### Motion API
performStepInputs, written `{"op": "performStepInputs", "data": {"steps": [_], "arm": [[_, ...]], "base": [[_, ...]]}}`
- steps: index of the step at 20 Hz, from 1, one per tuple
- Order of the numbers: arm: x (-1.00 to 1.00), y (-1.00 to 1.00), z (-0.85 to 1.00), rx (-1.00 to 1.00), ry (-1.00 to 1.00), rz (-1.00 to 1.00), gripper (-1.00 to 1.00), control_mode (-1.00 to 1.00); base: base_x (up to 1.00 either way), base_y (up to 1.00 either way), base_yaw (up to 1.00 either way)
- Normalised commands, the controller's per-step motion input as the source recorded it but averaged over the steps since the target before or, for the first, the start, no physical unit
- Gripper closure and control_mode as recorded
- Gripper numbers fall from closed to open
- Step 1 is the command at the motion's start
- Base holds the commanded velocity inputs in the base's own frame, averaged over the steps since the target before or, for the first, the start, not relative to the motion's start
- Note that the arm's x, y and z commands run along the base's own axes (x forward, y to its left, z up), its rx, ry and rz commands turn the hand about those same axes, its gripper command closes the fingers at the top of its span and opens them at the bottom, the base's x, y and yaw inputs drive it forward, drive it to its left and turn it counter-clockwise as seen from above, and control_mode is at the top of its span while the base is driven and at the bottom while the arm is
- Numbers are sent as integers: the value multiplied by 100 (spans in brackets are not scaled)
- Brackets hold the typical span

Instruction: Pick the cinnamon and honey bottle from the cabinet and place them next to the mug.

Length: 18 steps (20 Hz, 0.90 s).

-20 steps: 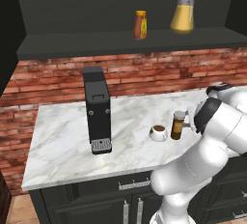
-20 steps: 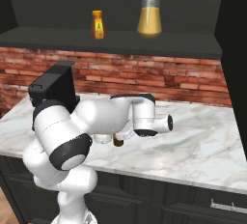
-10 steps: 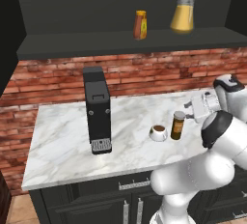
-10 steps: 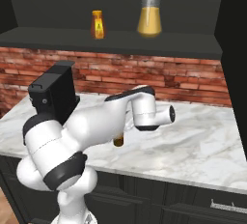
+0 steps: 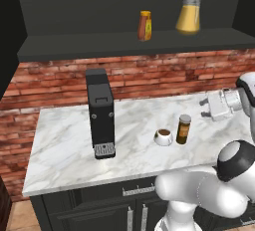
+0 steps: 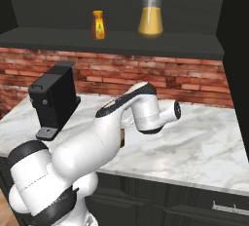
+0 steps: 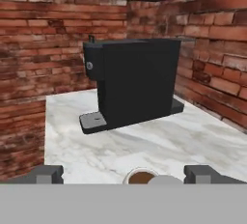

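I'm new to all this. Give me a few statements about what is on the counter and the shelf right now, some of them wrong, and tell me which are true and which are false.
1. The cinnamon stands on the counter beside the mug. True.
2. The honey bottle is down on the counter too. False: it stands on the cabinet shelf.
3. A glass pitcher of orange liquid shares the shelf with the honey bottle. True.
4. The gripper is holding the honey bottle. False: it is open, with nothing between its fingertips.
5. The black coffee machine stands to the right of the mug in the left base view. False: it stands to the left.
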Motion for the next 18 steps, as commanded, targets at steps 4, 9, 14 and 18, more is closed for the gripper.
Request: {"op": "performStepInputs", "data": {"steps": [4,9,14,18], "arm": [[-56,9,61,-2,0,-14,-100,-100],[-41,26,49,-9,0,-20,-100,-100],[-39,30,60,-11,6,-21,-100,-100],[-46,30,66,-11,12,-22,-100,-100]], "base": [[0,0,0],[0,0,0],[0,0,0],[0,0,0]]}}
